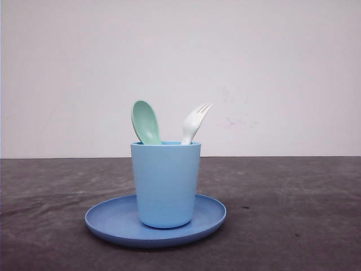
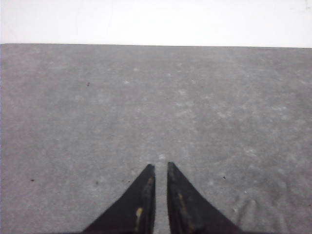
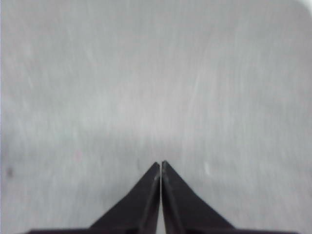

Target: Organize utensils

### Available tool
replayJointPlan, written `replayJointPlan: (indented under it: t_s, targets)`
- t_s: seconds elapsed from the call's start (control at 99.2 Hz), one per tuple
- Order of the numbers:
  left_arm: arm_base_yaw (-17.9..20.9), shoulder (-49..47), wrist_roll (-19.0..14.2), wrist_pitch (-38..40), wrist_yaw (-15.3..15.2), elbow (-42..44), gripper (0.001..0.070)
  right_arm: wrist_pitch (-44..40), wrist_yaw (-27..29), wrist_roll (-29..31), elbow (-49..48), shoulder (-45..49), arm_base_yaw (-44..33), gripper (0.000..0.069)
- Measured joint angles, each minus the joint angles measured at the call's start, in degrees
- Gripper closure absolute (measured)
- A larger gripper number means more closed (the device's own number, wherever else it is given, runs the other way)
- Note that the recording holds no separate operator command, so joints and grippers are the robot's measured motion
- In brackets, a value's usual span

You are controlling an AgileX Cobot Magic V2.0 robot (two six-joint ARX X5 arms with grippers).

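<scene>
Left gripper (image 2: 161, 168): fingers drawn nearly together with only a thin slit between the tips, nothing pinched, poised over bare dark table (image 2: 146, 97). Right gripper (image 3: 161, 165): fingers pressed tip to tip, also carrying nothing, seen against a pale, blurred surface that cannot be identified.

Landmark: the cup (image 1: 166, 183), standing upright at the middle of the plate (image 1: 107, 217), which rests on the table. Spoon (image 1: 145, 122): handle down inside the cup, bowl risen above the rim on the cup's left side, leaning slightly left. Fork (image 1: 194, 121): handle down inside the cup, tines above the rim on the cup's right side, tilted up and to the right. The long axes of both utensils run near vertical, so they diverge a little above the rim; their handles are hidden by the cup wall.

Key relation: judged from these positions, both utensils already sit in the cup and the task looks finished or nearly so. Neither wrist view takes in the cup, so the direction from either gripper to the utensils, and which arm is nearer, cannot be told.

View comparison: the front view gives cup, plate and utensils; the wrist views give the finger state, which the front view cannot supply.
</scene>
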Motion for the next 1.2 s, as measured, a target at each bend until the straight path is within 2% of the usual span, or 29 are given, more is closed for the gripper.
replayJointPlan:
  t_s: [0.242, 0.464, 0.575, 1.2]
  targets:
    - [-0.02, 0.00, 0.02, 0.00, 0.00, 0.00, 0.0691, 13.33, -3.06, -0.37, -22.34, -17.29, -1.77, 0.0687]
    - [-0.02, 0.00, 0.00, 0.00, 0.00, 0.00, 0.0691, 22.16, -4.22, -0.11, -33.33, -24.39, -1.92, 0.0687]
    - [-0.02, 0.00, 0.02, 0.00, 0.00, 0.00, 0.0691, 23.54, -4.24, 0.66, -35.60, -25.75, -1.92, 0.0687]
    - [0.00, 0.00, 0.00, 0.00, 0.00, 0.00, 0.0691, 24.30, -4.09, 1.60, -35.63, -28.24, -1.92, 0.0687]
